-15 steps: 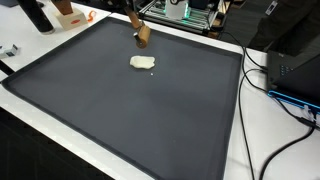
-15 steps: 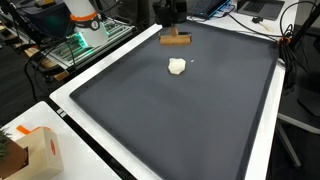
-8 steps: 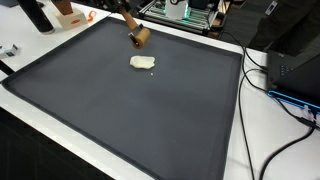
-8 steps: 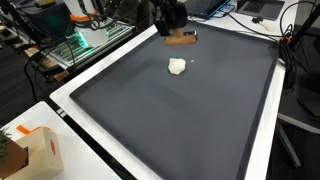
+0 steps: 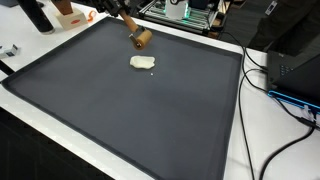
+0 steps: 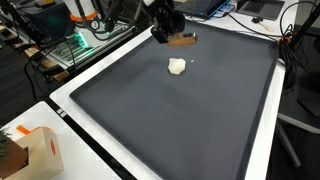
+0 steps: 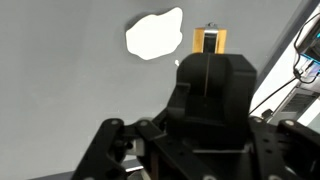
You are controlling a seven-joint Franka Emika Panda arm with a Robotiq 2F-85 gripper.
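My gripper (image 5: 133,31) is shut on a small brown wooden roller (image 5: 142,40) and holds it tilted just above the far edge of the black mat (image 5: 150,110). In an exterior view the gripper (image 6: 170,33) holds the roller (image 6: 182,40) tilted. A white lump (image 5: 143,63) lies on the mat a little nearer than the roller, apart from it; it also shows in both other views (image 6: 177,66) (image 7: 155,33). In the wrist view the roller (image 7: 209,40) sits beyond the gripper body (image 7: 208,70), to the right of the lump. The fingertips are hidden there.
The mat covers most of a white table (image 5: 240,130). Cables (image 5: 275,90) and dark equipment lie along one side. A black bottle (image 5: 36,15) and an orange object (image 5: 68,15) stand past a far corner. An orange-and-white box (image 6: 35,150) sits near a front corner.
The arm has swung and tilted, so the roller has turned a little. It has stayed at about the same spot by the far edge. The white lump has not moved.
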